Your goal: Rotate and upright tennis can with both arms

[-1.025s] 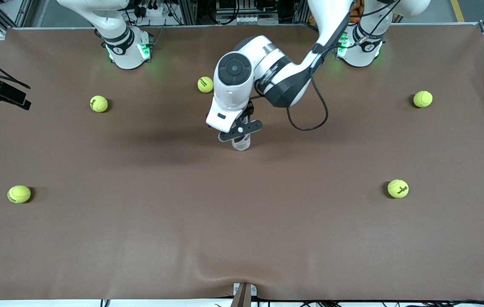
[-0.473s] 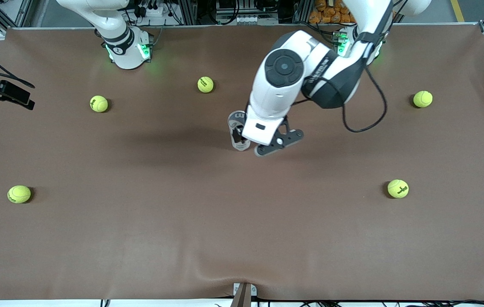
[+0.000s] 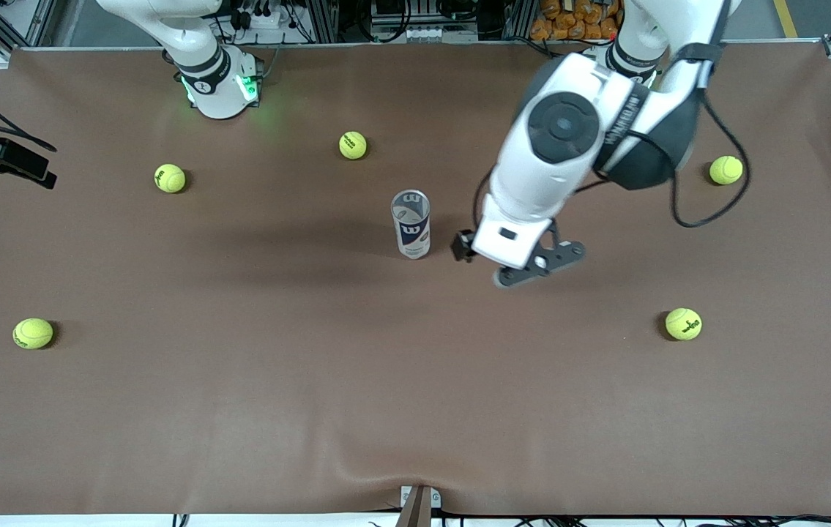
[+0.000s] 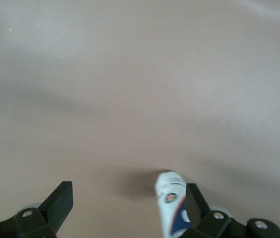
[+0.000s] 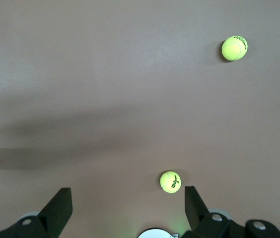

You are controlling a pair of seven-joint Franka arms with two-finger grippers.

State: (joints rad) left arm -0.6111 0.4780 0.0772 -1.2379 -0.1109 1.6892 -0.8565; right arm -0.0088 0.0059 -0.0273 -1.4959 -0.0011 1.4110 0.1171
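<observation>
The tennis can (image 3: 411, 223) stands upright on the brown table near its middle, its silvery rim up and its white and dark blue label facing the front camera. My left gripper (image 3: 490, 255) is open and empty over the table just beside the can, toward the left arm's end. In the left wrist view the can (image 4: 171, 206) shows next to one finger (image 4: 195, 207), outside the gap of the left gripper (image 4: 127, 208). My right gripper (image 5: 127, 208) is open and empty, and it waits high over the right arm's end, showing at the front view's edge (image 3: 1, 157).
Several yellow-green tennis balls lie scattered: one (image 3: 352, 145) farther from the front camera than the can, one (image 3: 170, 178) and one (image 3: 33, 333) toward the right arm's end, one (image 3: 725, 170) and one (image 3: 683, 323) toward the left arm's end. Two balls (image 5: 170, 181) (image 5: 234, 48) show in the right wrist view.
My left gripper was over the can's top, then came off it and moved toward the left arm's end. The can stays upright in place. The right arm barely moved.
</observation>
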